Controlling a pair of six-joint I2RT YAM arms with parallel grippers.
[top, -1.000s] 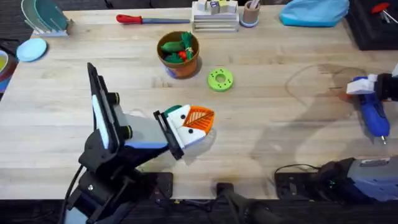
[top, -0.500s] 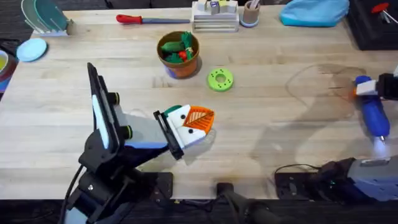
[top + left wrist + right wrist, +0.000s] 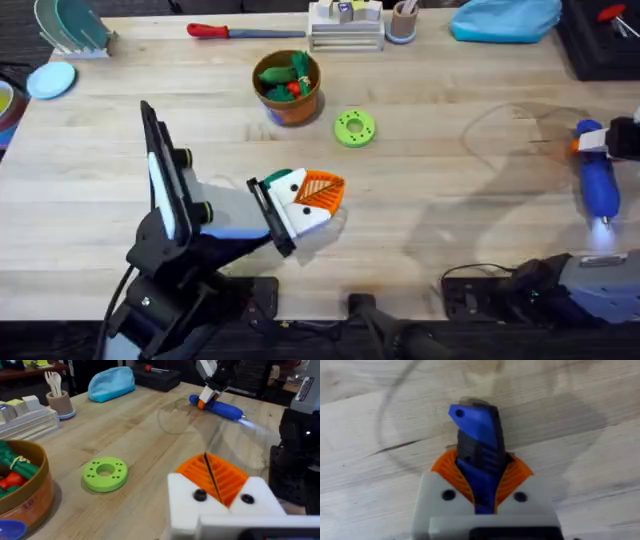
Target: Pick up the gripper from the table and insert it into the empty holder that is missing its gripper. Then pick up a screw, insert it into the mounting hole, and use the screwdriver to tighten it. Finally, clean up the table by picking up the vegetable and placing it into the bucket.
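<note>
— Blue, that's the powered screwdriver [image 3: 598,187] at the table's [image 3: 430,230] right edge; my right gripper [image 3: 484,491] has its orange pads clamped on the body.

— And your left?

— Left gripper [image 3: 312,200] sits near the middle, its orange pads pressed together on nothing.

— The bucket?

— Terracotta bucket [image 3: 289,88] stands farther back, toy vegetables inside, with a green disc [image 3: 354,127] just to its right.
</note>
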